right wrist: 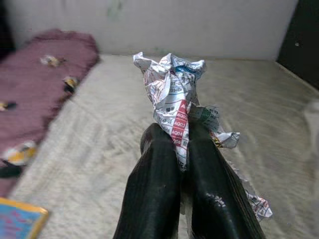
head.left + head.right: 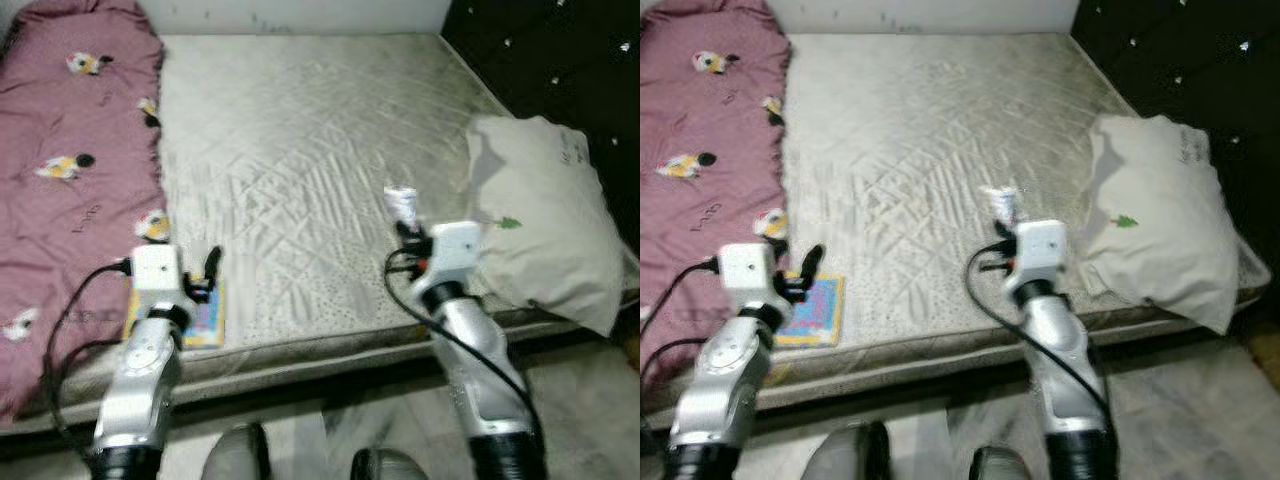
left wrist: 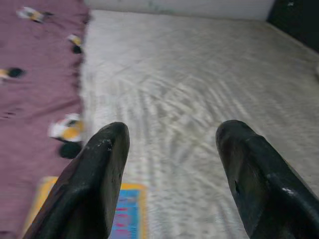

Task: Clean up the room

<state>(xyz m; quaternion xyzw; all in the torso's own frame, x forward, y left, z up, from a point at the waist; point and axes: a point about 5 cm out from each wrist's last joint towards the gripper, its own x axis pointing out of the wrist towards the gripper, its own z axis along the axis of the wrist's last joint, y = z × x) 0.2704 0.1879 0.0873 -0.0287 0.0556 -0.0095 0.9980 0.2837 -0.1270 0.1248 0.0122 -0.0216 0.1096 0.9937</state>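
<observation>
My right gripper (image 1: pixel 177 137) is shut on a crumpled printed paper (image 1: pixel 172 94), held above the mattress (image 2: pixel 310 150) near its front edge; the same crumpled paper (image 2: pixel 402 203) shows white above the wrist in the left eye view. My left gripper (image 3: pixel 172 144) is open with nothing between its fingers, hovering over the mattress's front left part. A colourful flat book (image 2: pixel 205 318) with a yellow border lies on the mattress just below and beside the left gripper (image 2: pixel 207 272).
A pink blanket (image 2: pixel 70 170) with bird prints covers the bed's left side. A white pillow (image 2: pixel 540 220) leans at the right against a dark tufted headboard (image 2: pixel 560 60). My feet (image 2: pixel 240 455) stand on the tiled floor before the bed edge.
</observation>
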